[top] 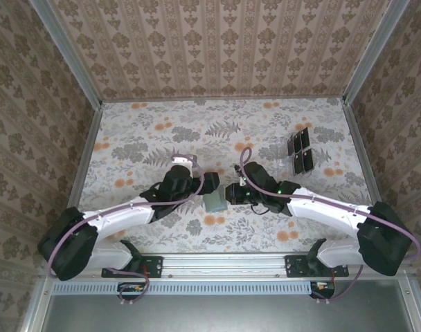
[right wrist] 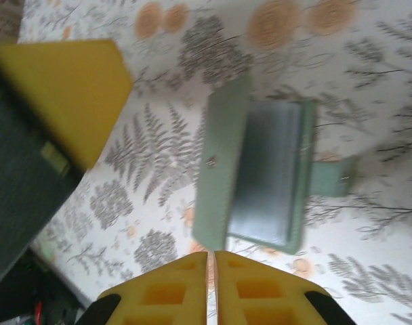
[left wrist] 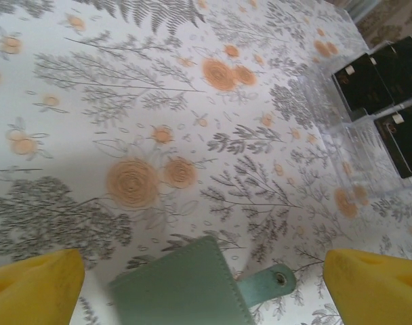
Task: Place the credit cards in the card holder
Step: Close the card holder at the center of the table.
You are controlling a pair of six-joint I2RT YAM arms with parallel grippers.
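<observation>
**Right claw** (right wrist: 215,288): closed, its 2 yellow pads pressed together along a hairline seam. No card can be made out between them. It hangs well above the bench, beside the card holder (right wrist: 260,172).

**Card holder:** 1 grey-green sleeve lying flat on the bench (top: 162,131) near its centre, between the 2 claws. Its flap is folded open to one side and its snap strap (left wrist: 267,279) sticks out on the other. A dark panel shows inside the holder. This may be a card already lodged there, but blur prevents certainty.

**Left claw** (left wrist: 203,277): fully open and gripping nothing. Its 2 pads straddle the holder without touching it.

**Credit cards** (left wrist: 360,82): glossy black, standing on 1 clear tiered rack (left wrist: 321,95) well apart from the holder, toward the far right of the bench. The overhead view gives 4 cards, and the left wrist view gives 3.

**Step in hand (judgement):** the empty right claw appears to be moving in to open out the holder, still well above it.

**Next move (judgement):** the right claw would go down onto the holder and spread it open. The left claw could steady the holder against sliding.
</observation>
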